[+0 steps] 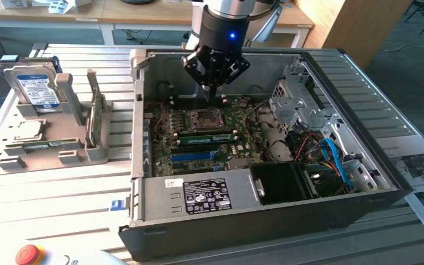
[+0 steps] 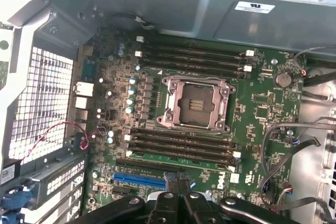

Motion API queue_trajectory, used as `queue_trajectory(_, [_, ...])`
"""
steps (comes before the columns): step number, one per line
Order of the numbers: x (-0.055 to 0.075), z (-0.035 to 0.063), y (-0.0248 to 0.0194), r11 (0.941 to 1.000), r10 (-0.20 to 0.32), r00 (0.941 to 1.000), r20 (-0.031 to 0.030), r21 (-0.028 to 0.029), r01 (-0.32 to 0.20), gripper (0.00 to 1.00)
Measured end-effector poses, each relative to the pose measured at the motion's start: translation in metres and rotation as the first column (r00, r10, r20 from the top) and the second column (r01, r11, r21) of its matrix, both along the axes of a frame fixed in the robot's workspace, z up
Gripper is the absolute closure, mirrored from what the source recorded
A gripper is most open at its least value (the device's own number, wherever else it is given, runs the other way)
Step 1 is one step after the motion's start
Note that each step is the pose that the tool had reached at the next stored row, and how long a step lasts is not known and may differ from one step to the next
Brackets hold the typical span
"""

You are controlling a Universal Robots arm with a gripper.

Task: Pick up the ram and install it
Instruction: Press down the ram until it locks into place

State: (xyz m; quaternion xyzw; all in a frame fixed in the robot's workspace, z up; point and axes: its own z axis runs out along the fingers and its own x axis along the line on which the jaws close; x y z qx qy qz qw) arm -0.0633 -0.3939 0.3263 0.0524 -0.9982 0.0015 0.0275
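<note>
Inside the open computer case (image 1: 359,138), on the table (image 1: 50,193): the pincer (image 1: 210,97) hangs over the motherboard (image 1: 249,118), just beyond the CPU socket (image 1: 201,118). Jaws closed, tips together, nothing between them. In the wrist view the shut tips (image 2: 178,183) point down near the blue slot (image 2: 139,180). The ram (image 1: 207,138) appears to sit on edge in a memory slot on the near side of the socket. It shows as a thin green strip (image 2: 181,157) in the last slot of that bank; cannot tell whether the end latches are fully home. Handling judgement: light, stiff, thin board. Brittle under bending, and chips and contact edge should not be pinched or scraped. Best hold is across the two flat faces near mid-length, at the top edge, stick kept upright. Seating pressure should go straight down and even along the top edge, since a tilt could jam one end. On the rack (image 1: 20,157) at the exterior view's left stand the hard drive (image 1: 35,85) and a green card (image 1: 94,118), well apart from the pincer.
</note>
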Motion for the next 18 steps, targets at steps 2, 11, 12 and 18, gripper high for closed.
queue_trajectory(2, [0.0000, 0.0000, 0.0000, 0.9998, -0.019, 0.9998, 0.0000, 0.0001, 0.019, 0.90])
queue_trajectory(11, [0.0000, 0.0000, 0.0000, 0.9935, -0.114, 0.9935, 0.0001, -0.0005, 0.114, 0.90])
queue_trajectory(12, [0.0000, -0.0001, 0.0000, 0.9921, -0.126, 0.9921, 0.0001, -0.0005, 0.126, 0.90])
queue_trajectory(18, [0.0000, 0.0000, 0.0000, 0.9900, -0.141, 0.9900, 0.0001, -0.0005, 0.141, 0.90])
